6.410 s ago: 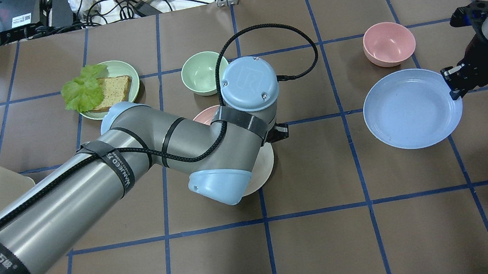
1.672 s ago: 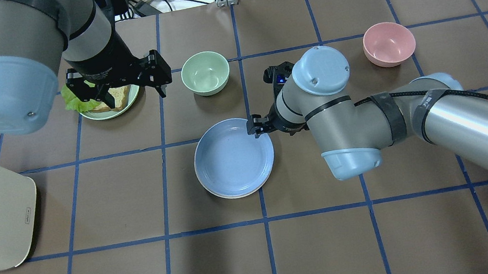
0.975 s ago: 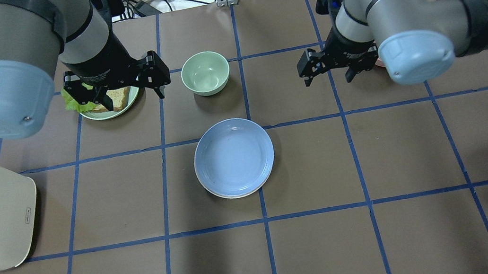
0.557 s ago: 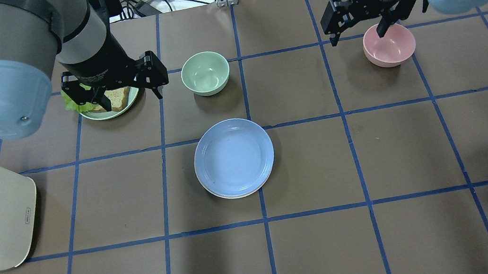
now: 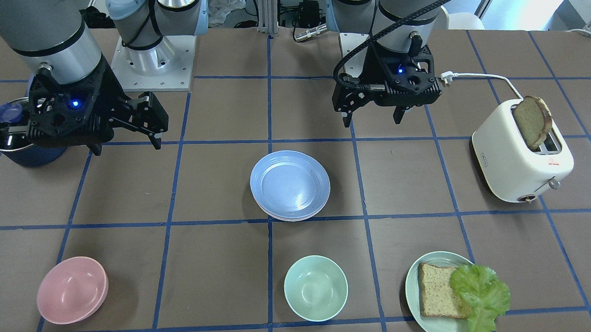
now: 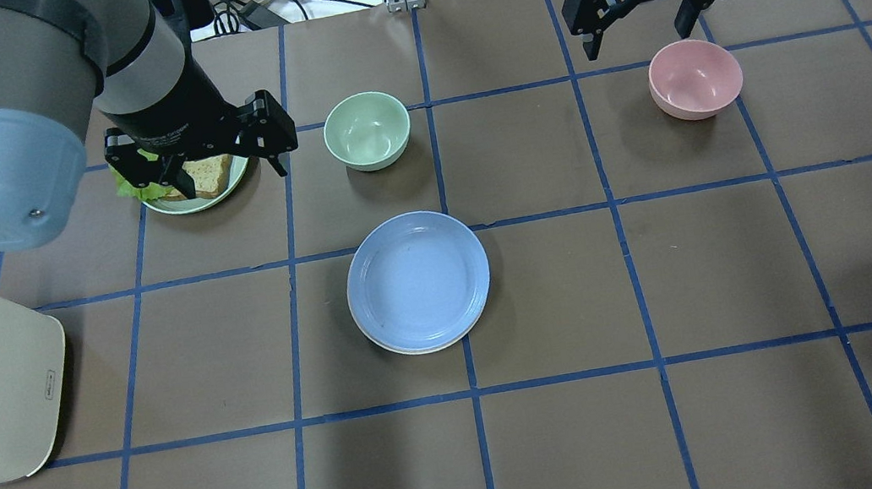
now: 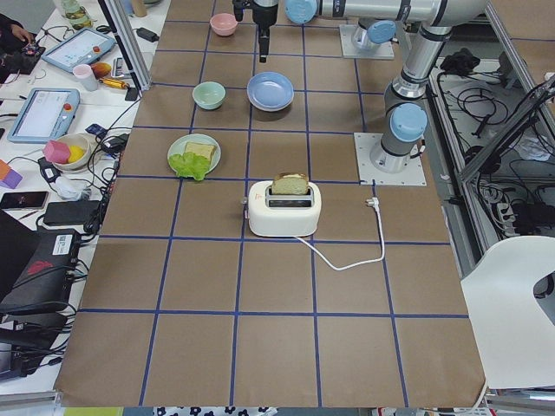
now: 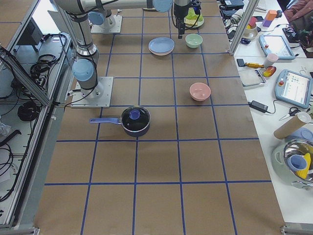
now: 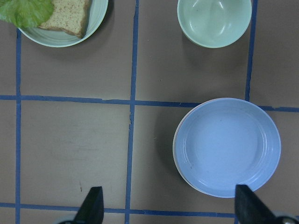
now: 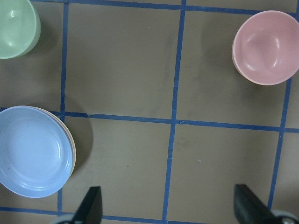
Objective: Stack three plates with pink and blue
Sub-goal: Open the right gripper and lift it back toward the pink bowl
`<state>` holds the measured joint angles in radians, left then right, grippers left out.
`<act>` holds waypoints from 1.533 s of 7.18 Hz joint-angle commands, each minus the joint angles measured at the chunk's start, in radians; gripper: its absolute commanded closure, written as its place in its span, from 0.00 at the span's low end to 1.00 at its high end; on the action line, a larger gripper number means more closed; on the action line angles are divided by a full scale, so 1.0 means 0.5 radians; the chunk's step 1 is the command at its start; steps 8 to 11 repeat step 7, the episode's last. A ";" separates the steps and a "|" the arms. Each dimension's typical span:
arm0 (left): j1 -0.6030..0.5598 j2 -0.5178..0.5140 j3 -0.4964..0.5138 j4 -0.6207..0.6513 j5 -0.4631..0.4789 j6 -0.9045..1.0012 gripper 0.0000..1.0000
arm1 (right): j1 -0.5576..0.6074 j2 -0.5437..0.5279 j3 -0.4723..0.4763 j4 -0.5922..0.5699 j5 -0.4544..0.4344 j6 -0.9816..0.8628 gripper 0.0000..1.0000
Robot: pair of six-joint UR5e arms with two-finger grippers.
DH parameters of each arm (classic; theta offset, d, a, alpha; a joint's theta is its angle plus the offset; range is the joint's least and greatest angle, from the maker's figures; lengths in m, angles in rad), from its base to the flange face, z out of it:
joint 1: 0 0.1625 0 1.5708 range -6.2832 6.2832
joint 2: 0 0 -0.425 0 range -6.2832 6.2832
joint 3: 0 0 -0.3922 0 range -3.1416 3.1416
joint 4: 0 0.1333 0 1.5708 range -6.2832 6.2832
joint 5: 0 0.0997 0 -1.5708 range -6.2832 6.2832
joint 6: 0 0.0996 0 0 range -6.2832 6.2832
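The left pincer (image 5: 373, 118) and right pincer (image 5: 126, 142) are seen spread apart and empty, well clear of the plate stack (image 6: 417, 349) at the middle of the tabletop (image 5: 217, 188), the light blue plate (image 5: 289, 183) uppermost. Stacking is judged done; any retreat should be kept high.

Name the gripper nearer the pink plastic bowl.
Right. The right gripper hovers high, near the pink plastic bowl; the left gripper hangs farther off, toward the pale green plate.
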<state>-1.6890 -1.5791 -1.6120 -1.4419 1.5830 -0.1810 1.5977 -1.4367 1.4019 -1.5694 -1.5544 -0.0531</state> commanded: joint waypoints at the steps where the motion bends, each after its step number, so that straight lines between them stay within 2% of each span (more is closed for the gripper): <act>1: 0.000 0.001 0.000 0.000 0.000 0.000 0.00 | -0.011 -0.001 0.009 0.040 -0.115 -0.004 0.00; 11: 0.012 -0.002 0.003 0.000 -0.012 0.003 0.00 | -0.014 0.002 0.009 0.040 -0.106 -0.026 0.00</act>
